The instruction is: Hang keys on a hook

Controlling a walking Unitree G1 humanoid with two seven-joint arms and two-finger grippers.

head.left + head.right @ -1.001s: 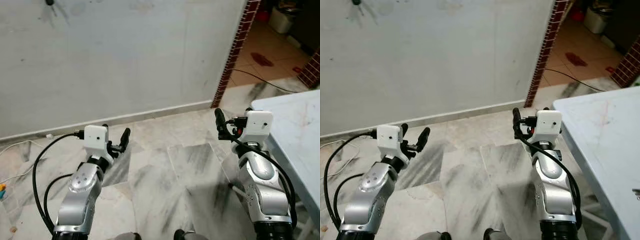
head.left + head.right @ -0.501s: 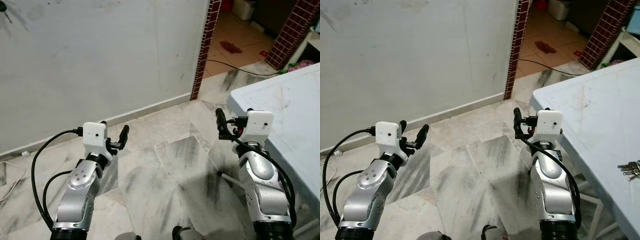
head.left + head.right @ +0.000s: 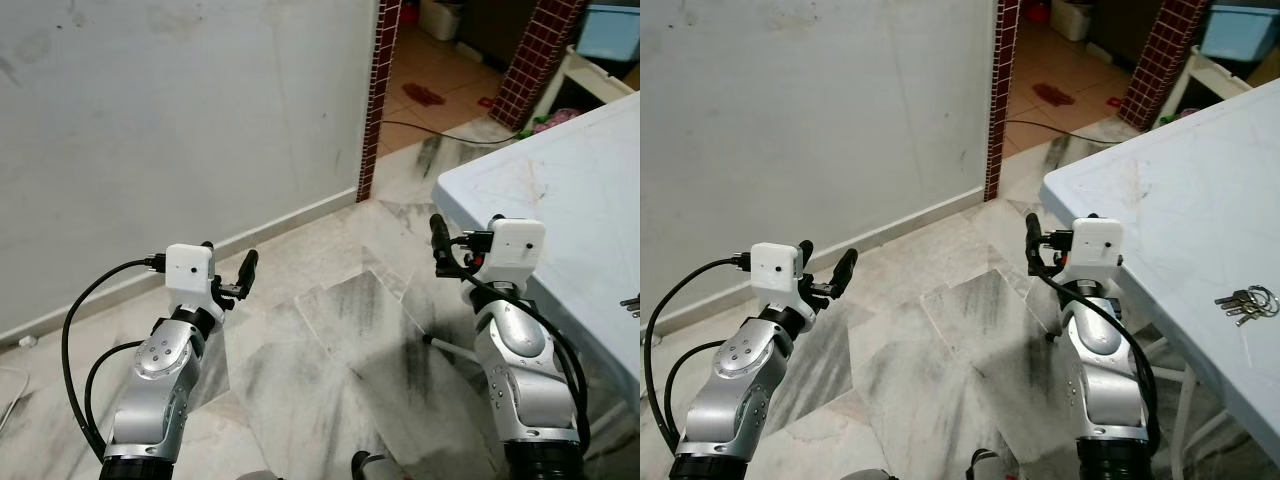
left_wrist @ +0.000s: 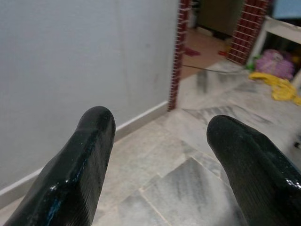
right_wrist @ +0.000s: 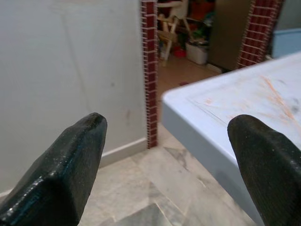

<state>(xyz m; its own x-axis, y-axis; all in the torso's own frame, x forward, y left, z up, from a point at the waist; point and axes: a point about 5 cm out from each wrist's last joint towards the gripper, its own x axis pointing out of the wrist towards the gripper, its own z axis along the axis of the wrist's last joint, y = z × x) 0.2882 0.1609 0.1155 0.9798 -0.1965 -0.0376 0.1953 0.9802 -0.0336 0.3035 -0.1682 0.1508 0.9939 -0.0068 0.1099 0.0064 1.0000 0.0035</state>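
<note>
Pale table point(image 3: 1160, 190), one key bunch point(image 3: 1243, 300) (perhaps three keys), two empty claws

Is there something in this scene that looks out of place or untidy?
A dark reddish stain marks the orange tiles beyond the brick pillar, and a black cable trails loose across that floor. The keys lie on the light blue table, not hung.

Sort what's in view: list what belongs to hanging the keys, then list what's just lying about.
For the job:
keys on the pale blue table
right gripper, open
left gripper, open

Lying about:
black cable on the floor
pink bundle
yellow cloth
</note>
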